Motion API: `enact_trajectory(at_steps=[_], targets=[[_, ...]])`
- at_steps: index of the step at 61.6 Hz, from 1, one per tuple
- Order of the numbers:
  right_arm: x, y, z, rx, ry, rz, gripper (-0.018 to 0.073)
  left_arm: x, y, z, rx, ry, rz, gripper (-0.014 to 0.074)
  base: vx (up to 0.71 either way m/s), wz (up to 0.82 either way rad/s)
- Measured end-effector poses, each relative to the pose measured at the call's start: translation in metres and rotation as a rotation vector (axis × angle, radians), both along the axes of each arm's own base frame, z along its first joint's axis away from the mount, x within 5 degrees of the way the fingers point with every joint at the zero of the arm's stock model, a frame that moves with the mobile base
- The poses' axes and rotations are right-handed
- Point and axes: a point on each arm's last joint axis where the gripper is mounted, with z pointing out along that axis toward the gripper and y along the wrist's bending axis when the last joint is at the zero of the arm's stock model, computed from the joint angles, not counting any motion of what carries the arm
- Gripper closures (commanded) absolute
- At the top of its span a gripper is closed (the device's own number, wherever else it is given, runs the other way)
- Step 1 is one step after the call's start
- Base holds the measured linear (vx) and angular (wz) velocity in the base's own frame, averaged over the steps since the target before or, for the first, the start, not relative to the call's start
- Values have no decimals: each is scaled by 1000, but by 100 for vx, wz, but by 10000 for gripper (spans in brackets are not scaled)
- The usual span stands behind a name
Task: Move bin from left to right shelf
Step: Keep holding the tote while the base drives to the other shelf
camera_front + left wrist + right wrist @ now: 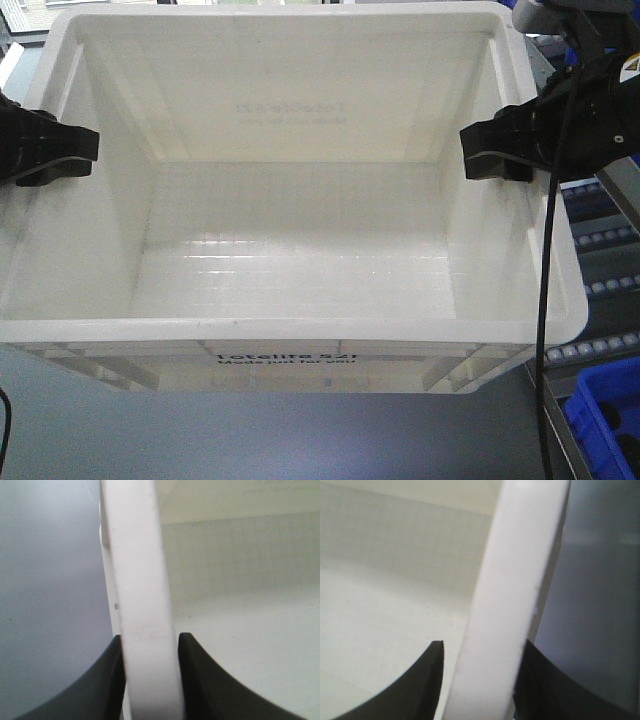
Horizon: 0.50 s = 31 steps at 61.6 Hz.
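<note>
The large white bin (300, 330) fills the front view, empty, with black print on its near wall. My left gripper (88, 150) clamps the bin's left rim and my right gripper (472, 152) the right rim. In the left wrist view the white rim (142, 580) runs between the black fingers (100, 690) of the left gripper (150, 640), both pressed against it. The right wrist view has the rim (520, 570) slanting between the jaws of the right gripper (482, 647); the outer finger (545, 685) touches it and a thin gap shows at the inner fingertip.
A blue plastic bin (600, 420) sits at the lower right. Roller tracks of a shelf (600, 240) run along the right side behind the right arm. A grey surface (250, 440) lies below the bin's near wall. A black cable (545, 300) hangs over the bin's right rim.
</note>
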Motion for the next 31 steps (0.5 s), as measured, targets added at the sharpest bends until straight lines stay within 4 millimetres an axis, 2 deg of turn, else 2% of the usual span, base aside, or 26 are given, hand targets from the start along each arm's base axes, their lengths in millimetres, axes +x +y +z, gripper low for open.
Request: enact_trajectory(at_steps=[31], targets=[[0,0,0,0,0,0,564,0,0,0,0,0,0,601,47,18]])
